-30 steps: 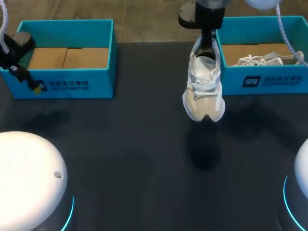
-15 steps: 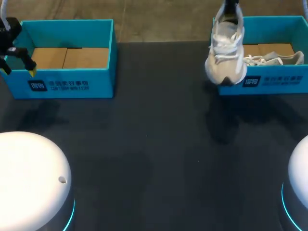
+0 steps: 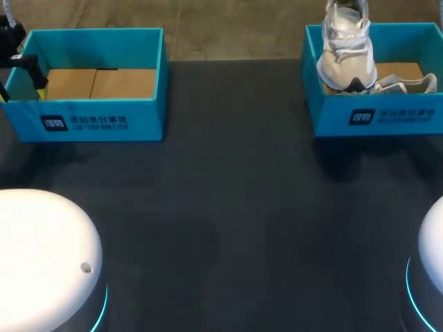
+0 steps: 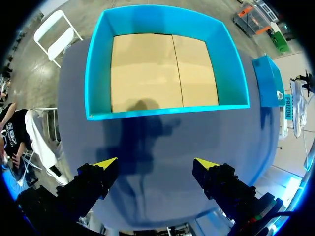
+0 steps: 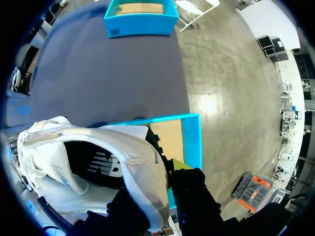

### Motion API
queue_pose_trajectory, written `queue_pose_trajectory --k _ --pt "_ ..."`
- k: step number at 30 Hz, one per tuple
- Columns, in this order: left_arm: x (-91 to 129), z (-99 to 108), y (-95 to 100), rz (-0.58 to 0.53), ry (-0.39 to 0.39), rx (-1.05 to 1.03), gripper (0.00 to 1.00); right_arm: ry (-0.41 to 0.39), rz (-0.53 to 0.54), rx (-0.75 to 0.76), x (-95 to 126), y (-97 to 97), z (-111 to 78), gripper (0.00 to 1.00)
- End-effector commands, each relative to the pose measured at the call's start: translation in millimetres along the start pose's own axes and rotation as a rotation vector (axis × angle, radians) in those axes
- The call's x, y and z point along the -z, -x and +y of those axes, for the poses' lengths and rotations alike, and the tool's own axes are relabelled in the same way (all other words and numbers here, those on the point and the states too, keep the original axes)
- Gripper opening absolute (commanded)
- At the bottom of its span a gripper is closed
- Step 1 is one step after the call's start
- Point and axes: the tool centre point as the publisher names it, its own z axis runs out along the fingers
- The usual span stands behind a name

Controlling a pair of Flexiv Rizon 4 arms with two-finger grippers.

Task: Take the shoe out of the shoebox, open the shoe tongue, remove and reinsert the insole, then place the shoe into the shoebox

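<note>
One white sneaker (image 3: 344,52) hangs toe-down over right shoebox (image 3: 374,117), above second shoe (image 3: 408,84) lying inside; right gripper (image 5: 158,181) clamped on sneaker's heel. Left gripper (image 4: 155,163) spread wide, holding nothing, by left shoebox (image 3: 97,121) outer corner

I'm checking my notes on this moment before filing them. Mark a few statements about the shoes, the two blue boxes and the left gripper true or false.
1. The white lace-up shoe hangs toe-down over the right blue cardboard shoebox. True.
2. The left blue cardboard shoebox holds a shoe. False: only its bare brown floor shows.
3. The left gripper is open and holds nothing. True.
4. The right box is empty under the hanging shoe. False: a second white shoe lies inside it.
</note>
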Motion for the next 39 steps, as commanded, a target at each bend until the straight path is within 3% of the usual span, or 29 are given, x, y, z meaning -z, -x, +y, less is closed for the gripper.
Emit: queue_pose_trajectory --k 1,6,10,16,25,39 --pt "1 -3 -0.1 -0.002 0.025 0.000 1.00 -0.001 0.008 0.002 1 2.0 0.7 0.00" --pt "1 -3 -0.1 -0.002 0.025 0.000 1.00 -0.001 0.008 0.002 1 2.0 0.7 0.00" --pt "1 -4 1.3 -0.069 -0.018 0.067 1.00 -0.003 0.001 0.010 1 4.0 0.6 0.00" --pt "7 -11 4.9 -0.078 -0.022 0.064 1.00 -0.049 -0.005 -0.025 -10 25.8 -16.4 0.00" --pt "9 -11 5.0 -0.072 -0.026 0.060 1.00 -0.028 -0.005 -0.020 -29 59.1 -47.1 0.00" --pt "9 -11 5.0 -0.072 -0.026 0.060 1.00 -0.028 -0.005 -0.020 -29 59.1 -47.1 0.00"
